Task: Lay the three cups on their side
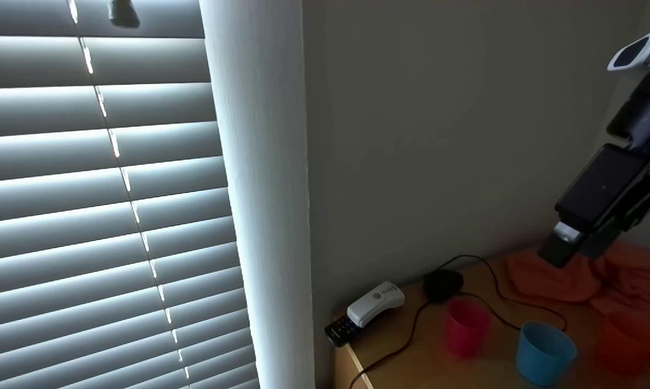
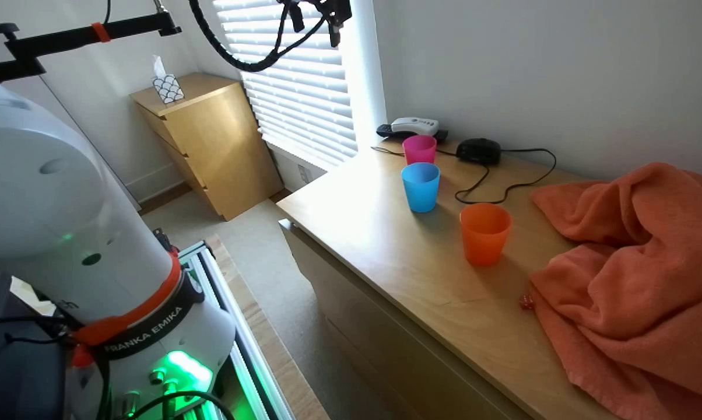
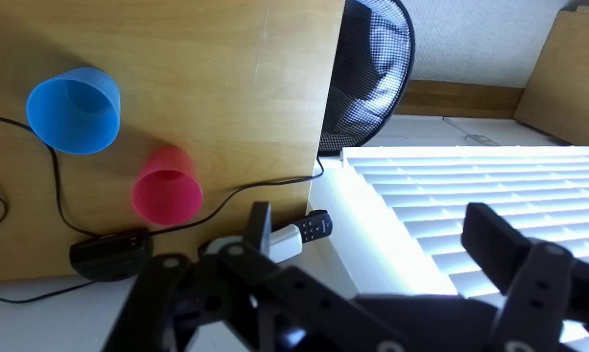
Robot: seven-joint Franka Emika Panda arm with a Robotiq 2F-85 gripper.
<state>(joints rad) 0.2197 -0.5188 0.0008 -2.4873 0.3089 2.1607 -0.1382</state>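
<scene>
Your tool (image 3: pixel 370 227) gapes wide, holding nothing. The pink cup (image 2: pixel 419 151), blue cup (image 2: pixel 421 189) and orange cup (image 2: pixel 484 238) stand upright on the worktop (image 2: pixel 374 204); they're probably light, slick plastic, so pinch each gently near the top.

Below my matt fingers (image 3: pixel 492 244) I see smooth, plastic-looking cups (image 2: pixel 421 189), a wood-grained tabletop (image 3: pixel 226 73) with a soft sheen, and, off to the side, a crumpled cloth (image 2: pixel 636 291), matt and rough-looking.
</scene>
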